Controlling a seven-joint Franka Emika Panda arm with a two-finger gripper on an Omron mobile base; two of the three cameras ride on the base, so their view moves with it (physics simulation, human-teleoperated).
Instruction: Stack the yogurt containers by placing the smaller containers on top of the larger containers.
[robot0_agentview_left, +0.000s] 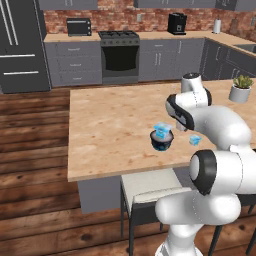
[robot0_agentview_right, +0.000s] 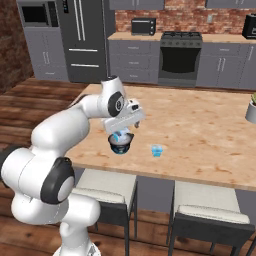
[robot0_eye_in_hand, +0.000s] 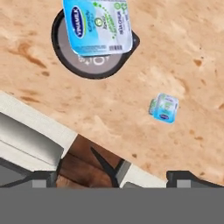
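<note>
A larger container, a squat dark tub (robot0_agentview_left: 161, 144) (robot0_agentview_right: 120, 145) (robot0_eye_in_hand: 70, 59), stands near the island counter's front edge. A smaller container, a light-blue yogurt cup (robot0_agentview_left: 162, 130) (robot0_eye_in_hand: 97, 26), rests on its grey lid. Another small light-blue cup (robot0_agentview_left: 194, 140) (robot0_agentview_right: 157, 150) (robot0_eye_in_hand: 164, 107) stands on the bare counter to the right of the tub, apart from it. My gripper (robot0_eye_in_hand: 113, 180) hangs above the stack, open, with nothing between its fingers. The fingertips (robot0_eye_in_hand: 41, 181) are well clear of both cups.
The wooden island counter (robot0_agentview_left: 110, 125) ends just in front of the tub. Padded stools (robot0_agentview_left: 150, 187) (robot0_agentview_right: 107, 192) stand under that edge. A white plant pot (robot0_agentview_left: 240, 91) (robot0_agentview_right: 251, 112) sits at the counter's far right. Cabinets and a stove (robot0_agentview_left: 120, 55) line the back wall.
</note>
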